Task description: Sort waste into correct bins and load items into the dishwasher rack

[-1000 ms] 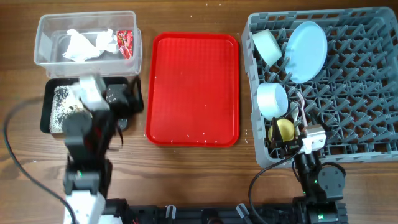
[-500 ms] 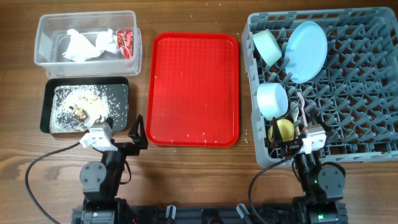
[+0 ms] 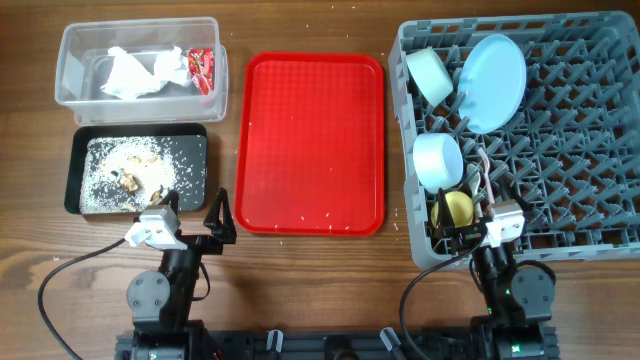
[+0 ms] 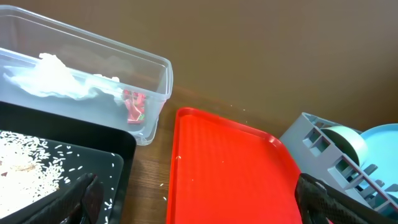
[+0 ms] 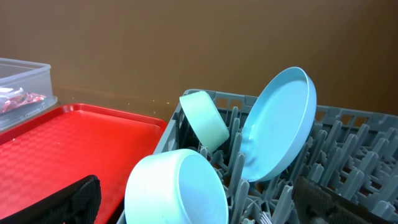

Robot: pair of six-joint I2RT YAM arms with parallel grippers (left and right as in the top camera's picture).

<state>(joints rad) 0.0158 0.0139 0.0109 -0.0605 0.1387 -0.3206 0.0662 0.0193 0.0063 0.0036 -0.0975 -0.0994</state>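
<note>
By black tray (image 3: 71, 172): left jaws apart | by dishwasher rack (image 3: 590, 150): right jaws apart

Light was even and bright, from overhead; shadows short, soft. Faint sheen lay on red tray (image 4: 224, 168) and clear tub (image 3: 70, 95). Wrist views blurred along near edge.

You work on a brown wooden table (image 3: 310, 275), its grain running left to right across the overhead view. The light on it is soft and even. Your wrist views show a plain brown backdrop (image 4: 280, 50) beyond; whether it is wall or tabletop is unclear.
</note>
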